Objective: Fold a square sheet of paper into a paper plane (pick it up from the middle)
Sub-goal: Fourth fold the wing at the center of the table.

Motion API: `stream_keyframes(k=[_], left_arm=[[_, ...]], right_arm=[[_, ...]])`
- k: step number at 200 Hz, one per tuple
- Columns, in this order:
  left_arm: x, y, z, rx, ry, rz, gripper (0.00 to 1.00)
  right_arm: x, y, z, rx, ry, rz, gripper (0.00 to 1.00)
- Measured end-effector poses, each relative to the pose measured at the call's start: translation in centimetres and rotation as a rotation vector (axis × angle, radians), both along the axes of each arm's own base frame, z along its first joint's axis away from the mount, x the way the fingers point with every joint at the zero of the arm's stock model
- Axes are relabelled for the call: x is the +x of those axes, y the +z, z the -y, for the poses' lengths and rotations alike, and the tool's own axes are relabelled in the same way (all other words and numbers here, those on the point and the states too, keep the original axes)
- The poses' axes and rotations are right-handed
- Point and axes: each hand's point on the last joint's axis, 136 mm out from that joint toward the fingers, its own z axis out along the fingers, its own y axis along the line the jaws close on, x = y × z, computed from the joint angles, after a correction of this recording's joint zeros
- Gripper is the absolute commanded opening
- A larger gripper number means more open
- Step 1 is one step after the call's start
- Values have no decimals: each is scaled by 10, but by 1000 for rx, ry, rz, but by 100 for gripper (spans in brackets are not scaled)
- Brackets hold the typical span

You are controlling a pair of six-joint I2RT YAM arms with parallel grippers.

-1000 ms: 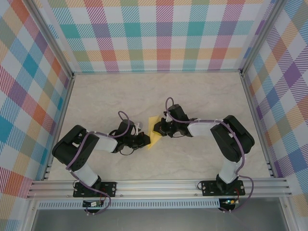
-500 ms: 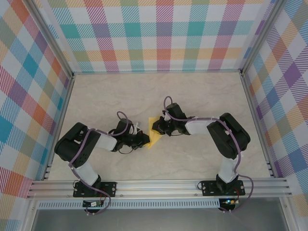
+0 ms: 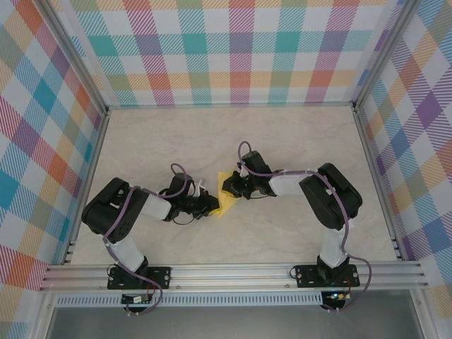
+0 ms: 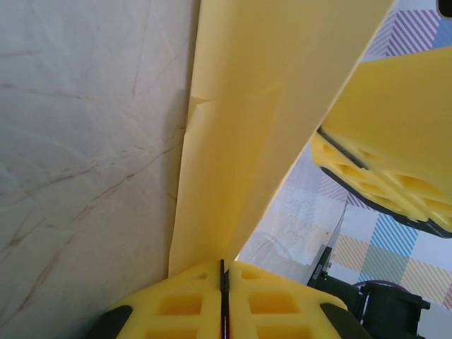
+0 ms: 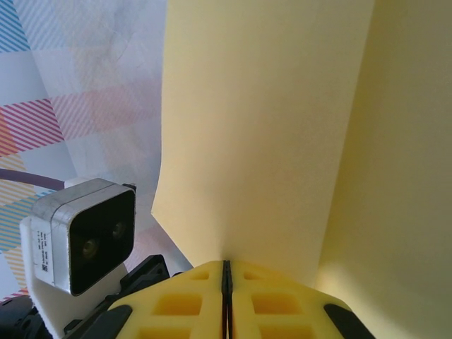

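Paper position: square sheet of paper, creased, near the middle of the desk, between both arms. On its left, left pincer clamped onto one edge; on its right, right pincer clamped onto another, jaws pressed together.

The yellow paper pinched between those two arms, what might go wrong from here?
Both the left end effector and the right end effector are shut on the thin yellow paper; pulling apart could tear it. A wrinkle shows near the left grip, so stray creases may spoil the fold. The end effectors sit very close together and might bump.
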Motion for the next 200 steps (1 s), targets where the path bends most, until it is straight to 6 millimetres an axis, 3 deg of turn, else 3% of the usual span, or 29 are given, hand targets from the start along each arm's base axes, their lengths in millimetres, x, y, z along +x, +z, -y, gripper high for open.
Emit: stream_keyframes(k=[200], left_arm=[[4, 2, 1, -88, -41, -128, 8]], right_arm=[[8, -13, 2, -43, -9, -10, 10]])
